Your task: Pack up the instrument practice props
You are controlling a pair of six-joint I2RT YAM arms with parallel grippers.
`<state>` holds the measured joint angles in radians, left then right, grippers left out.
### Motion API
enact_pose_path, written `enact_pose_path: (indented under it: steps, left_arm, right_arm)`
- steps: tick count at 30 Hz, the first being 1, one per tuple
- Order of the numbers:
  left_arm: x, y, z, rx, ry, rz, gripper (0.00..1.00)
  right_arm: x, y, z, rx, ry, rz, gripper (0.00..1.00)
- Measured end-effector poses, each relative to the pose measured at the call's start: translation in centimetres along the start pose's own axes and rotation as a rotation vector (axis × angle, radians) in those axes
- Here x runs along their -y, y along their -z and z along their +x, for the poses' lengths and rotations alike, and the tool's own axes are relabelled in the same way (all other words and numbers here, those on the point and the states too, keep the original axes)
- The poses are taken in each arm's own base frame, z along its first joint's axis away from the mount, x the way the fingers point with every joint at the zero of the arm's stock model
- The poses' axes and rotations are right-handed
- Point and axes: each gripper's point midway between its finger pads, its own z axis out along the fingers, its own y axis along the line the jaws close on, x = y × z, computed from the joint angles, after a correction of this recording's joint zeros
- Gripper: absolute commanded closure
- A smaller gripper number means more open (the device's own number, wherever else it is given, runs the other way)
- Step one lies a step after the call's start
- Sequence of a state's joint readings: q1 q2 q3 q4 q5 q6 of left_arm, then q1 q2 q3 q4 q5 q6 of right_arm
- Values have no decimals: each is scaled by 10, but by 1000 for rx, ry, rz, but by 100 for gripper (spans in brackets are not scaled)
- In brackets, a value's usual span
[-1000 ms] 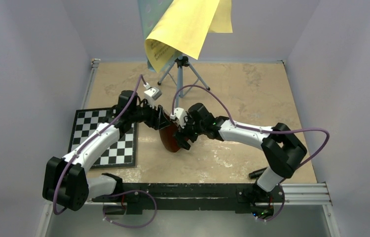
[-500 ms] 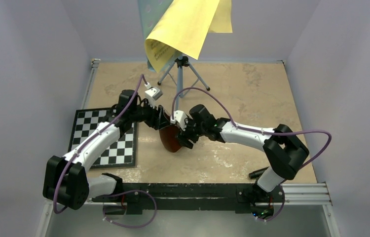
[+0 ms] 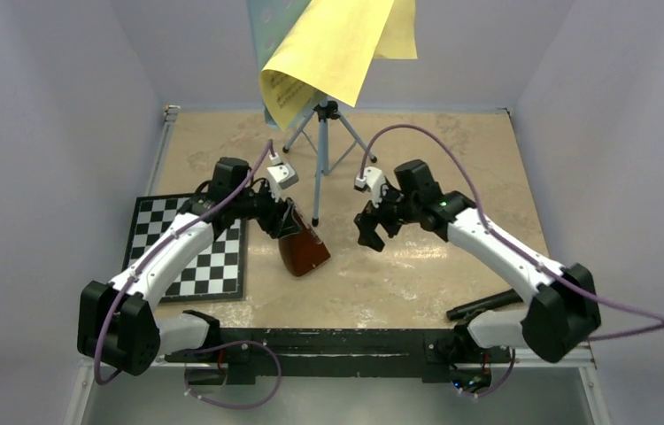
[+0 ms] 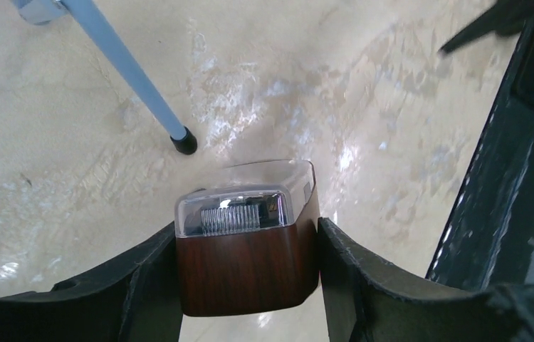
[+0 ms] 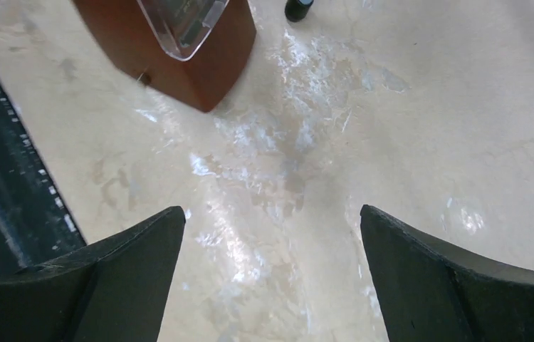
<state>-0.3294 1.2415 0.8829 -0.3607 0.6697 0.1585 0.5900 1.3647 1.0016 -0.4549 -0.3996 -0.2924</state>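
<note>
The left claw [image 4: 248, 242] clamps the metronome [image 4: 246, 281] between its fingers, seemingly to lift it for packing; the right claw [image 5: 271, 214] gapes empty, the metronome ahead of it.

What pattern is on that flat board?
Black-and-white checks; the flat square board shows best from the top camera.

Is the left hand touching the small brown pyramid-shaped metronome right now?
Touching. The left wrist view shows the left hand with both fingers pressed flat against the wooden sides of the small brown pyramid-shaped metronome, with no gap on either side.
</note>
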Motion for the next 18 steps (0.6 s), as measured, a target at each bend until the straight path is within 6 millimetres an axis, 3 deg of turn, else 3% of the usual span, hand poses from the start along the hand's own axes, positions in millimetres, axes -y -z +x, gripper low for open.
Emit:
enact_pose_path:
  steps: [4,8,11,13,14,18]
  left_arm:
    - [8,12,11,-77,-197,67,100]
    - [21,29,22,-157,-413,170,99]
    - [28,41,19,-195,-546,249,88]
    - [28,42,13,-221,-608,303,64]
    - [26,41,10,-231,-628,331,59]
    - [14,27,12,-264,-672,390,51]
  right_arm:
    - [-13,41,-8,49,21,-8,1]
    - [-18,49,5,6,15,-28,1]
    - [-16,43,16,-40,-11,-40,1]
    - [-15,38,19,-65,-21,-53,1]
    - [-13,36,18,-72,-25,-56,1]
    - [-9,30,13,-71,-24,-55,1]
